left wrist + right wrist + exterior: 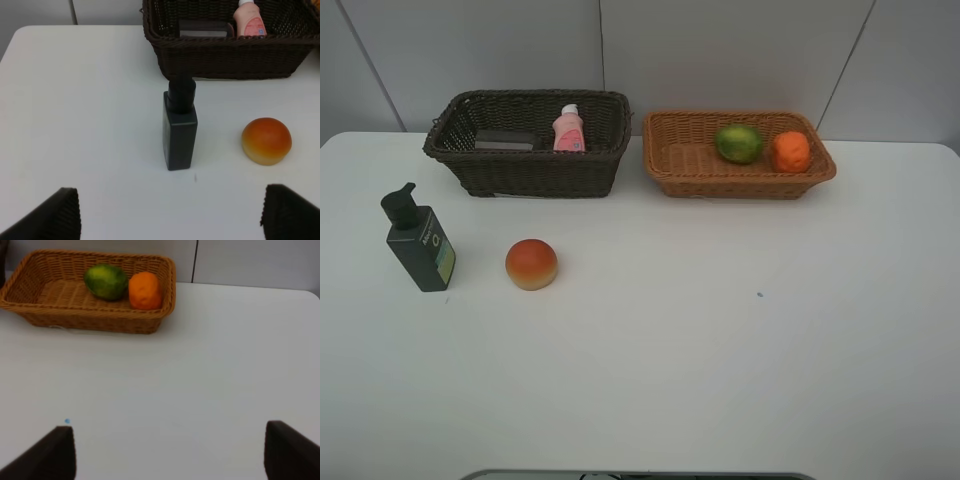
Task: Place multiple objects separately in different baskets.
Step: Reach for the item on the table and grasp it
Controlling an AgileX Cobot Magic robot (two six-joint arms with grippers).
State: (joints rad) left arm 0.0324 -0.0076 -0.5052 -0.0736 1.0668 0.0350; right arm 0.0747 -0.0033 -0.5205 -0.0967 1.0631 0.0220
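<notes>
Left claw [172,215] and right claw [170,452] are standing wide, holding nothing. Pump bottle [420,250] is standing upright on table [720,350] near peach [531,264], before dark basket [525,168]. It is looking stiff, prob. smooth & tippy; I am suggesting grip at mid body, not pump

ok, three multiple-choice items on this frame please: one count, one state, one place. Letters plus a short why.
1. How many fruits lie in the tan basket? A one; B two; C three.
2. The dark green pump bottle is: A lying on its side; B upright on the table; C inside a basket.
3. The pink bottle is: A in the dark brown basket; B in the tan basket; C on the table.

1 B: a green fruit and an orange lie in it.
2 B: it stands on its base, pump on top.
3 A: it shows inside that basket's walls.
</notes>
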